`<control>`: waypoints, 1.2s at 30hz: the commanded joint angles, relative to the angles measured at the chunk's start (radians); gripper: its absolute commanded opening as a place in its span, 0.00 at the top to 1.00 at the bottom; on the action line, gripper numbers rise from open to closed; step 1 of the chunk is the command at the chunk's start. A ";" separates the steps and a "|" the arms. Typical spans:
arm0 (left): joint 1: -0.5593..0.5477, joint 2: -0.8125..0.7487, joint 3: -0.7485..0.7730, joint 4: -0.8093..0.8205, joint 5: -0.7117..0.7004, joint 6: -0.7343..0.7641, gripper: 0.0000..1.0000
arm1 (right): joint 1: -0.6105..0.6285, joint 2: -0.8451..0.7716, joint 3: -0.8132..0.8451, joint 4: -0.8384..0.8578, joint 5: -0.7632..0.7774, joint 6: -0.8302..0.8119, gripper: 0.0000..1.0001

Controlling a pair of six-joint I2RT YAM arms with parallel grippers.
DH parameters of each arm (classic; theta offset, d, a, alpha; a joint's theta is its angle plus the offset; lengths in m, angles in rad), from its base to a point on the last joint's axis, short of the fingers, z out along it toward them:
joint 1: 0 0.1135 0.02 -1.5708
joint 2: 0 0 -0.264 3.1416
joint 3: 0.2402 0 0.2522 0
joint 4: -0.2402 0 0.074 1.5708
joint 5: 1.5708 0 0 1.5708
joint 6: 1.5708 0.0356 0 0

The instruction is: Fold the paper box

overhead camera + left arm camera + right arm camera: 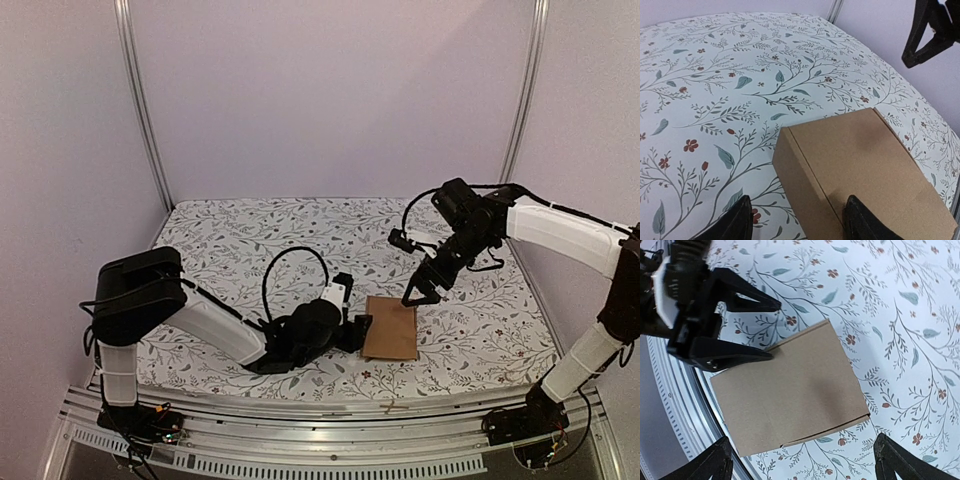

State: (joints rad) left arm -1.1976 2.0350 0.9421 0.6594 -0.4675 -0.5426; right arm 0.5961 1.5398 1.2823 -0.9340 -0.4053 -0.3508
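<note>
Top external: paper box (390, 327) seemingly folded shut, plain brown; left hand (776, 330) and right hand (420, 297) both spread.

It has the look of a robotics lab test booth. Plain pale walls (330, 90) close in three sides, joined by bare aluminium posts (140, 100). A left arm (215, 330) and a right arm (560, 235) are bolted to a slotted metal rail (330, 420), fronting a tabletop (300, 225) under a flower-print cloth.

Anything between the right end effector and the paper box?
Nothing. The right wrist view shows the paper box unobstructed below the open right end effector.
</note>
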 commanded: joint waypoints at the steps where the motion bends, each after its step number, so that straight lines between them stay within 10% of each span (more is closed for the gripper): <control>1: -0.006 0.054 0.008 -0.149 -0.013 0.028 0.38 | -0.046 0.111 -0.036 -0.003 -0.001 0.104 0.06; 14: -0.005 0.064 0.023 -0.158 -0.013 0.026 0.38 | -0.047 0.213 -0.024 -0.083 0.099 0.093 0.31; 36: -0.011 0.069 0.088 -0.308 -0.095 0.282 0.39 | -0.046 0.304 0.029 -0.120 0.119 0.090 0.29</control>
State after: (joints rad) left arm -1.2018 2.0605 1.0321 0.5648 -0.5323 -0.4034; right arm 0.5488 1.8244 1.2896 -1.0538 -0.3084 -0.2626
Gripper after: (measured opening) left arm 0.610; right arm 0.701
